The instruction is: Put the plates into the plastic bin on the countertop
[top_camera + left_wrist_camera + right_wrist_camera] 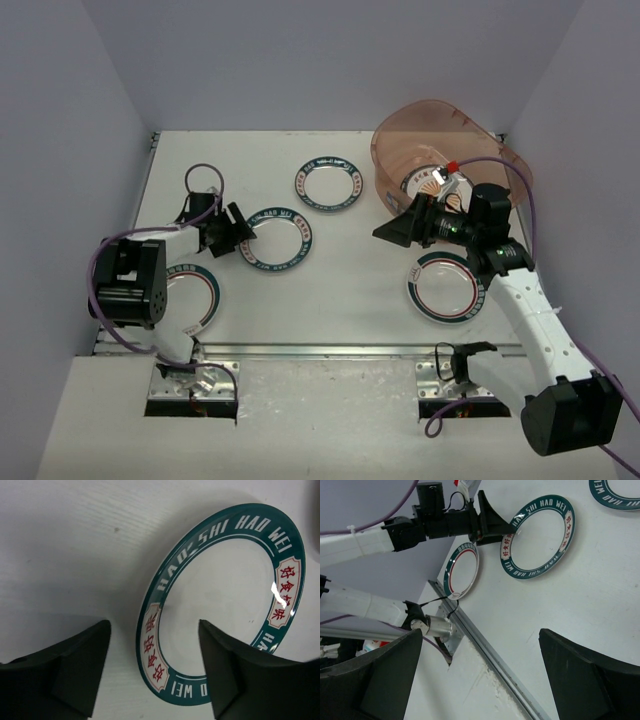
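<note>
A teal-lettered plate (285, 240) lies on the white countertop (340, 300). My left gripper (240, 232) is open at its left rim. In the left wrist view (155, 670) one finger is over the table and the other over the plate (225, 595), so they straddle its rim. A second teal plate (329, 185) lies farther back. Red-and-green-striped plates lie at the near left (200, 295) and the near right (445, 286). The pinkish plastic bin (440, 115) stands at the back right with a plate (425, 183) inside. My right gripper (393, 228) is open and empty above the table, left of the bin.
A metal rail (330, 349) runs along the near edge. Lavender walls close in the left, back and right. The right wrist view shows my left arm's gripper (490, 522) at the teal plate (538, 536), the left striped plate (462, 570) and the rail (490, 655).
</note>
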Robot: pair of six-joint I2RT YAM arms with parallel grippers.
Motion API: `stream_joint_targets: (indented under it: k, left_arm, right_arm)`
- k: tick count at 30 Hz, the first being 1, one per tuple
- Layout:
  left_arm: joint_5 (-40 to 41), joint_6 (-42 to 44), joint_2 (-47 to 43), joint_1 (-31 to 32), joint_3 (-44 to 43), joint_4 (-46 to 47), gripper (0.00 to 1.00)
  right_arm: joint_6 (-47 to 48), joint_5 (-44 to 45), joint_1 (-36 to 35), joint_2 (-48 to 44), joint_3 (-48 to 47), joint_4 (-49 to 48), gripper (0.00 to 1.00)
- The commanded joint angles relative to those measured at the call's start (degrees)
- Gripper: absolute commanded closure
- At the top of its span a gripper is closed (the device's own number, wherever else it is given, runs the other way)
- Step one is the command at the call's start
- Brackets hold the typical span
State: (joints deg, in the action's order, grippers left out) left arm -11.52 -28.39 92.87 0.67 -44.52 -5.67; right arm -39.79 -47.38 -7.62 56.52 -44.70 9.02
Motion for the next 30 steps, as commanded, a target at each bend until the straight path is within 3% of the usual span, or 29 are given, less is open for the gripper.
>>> stream_joint_targets:
  k: [1, 6, 9, 14, 19, 24, 28, 30]
  left_arm:
    - [-6.14, -0.49, 5.68, 0.56, 1.24, 7.07, 0.42]
    - [-3.53, -2.15, 4.26, 0.56, 4.0, 10.15, 0.82]
    - [-3.95, -2.2, 3.97, 0.48, 4.1, 10.33, 1.0]
    - [-4.71, -2.82, -3.46, 0.56, 7.73, 12.26, 1.0]
    - [-15.42, -7.02, -19.58, 2.43, 14.55, 18.19, 1.0]
    - [-23.83, -11.77, -29.46, 7.71, 16.39, 20.17, 1.0]
    - [-26.29, -14.78, -35.16, 8.86, 16.75, 20.48, 1.0]
    - [-28.21, -16.29, -36.94, 9.03, 16.45, 20.93, 1.0]
  right_arm:
    - [1.76, -3.02, 0.32, -1.05, 0.56, -4.26, 0.01]
    - [1.44, -2.1, 0.32, -1.59, 0.56, -4.8, 0.01]
    - [0.51, -2.28, 0.32, -0.97, 0.05, -5.33, 0.01]
    - [-2.68, -2.89, 0.32, 0.35, 0.9, -7.64, 0.01]
    - [-8.73, -6.63, 0.32, 3.34, 5.58, -19.78, 0.01]
    - [-0.85, 4.35, -1.17, 12.54, -0.99, -3.53, 0.01]
    - [1.76, 6.95, -1.26, 14.7, -1.28, -1.46, 0.01]
    - [2.08, 3.16, -1.43, 15.86, -0.42, -3.17, 0.01]
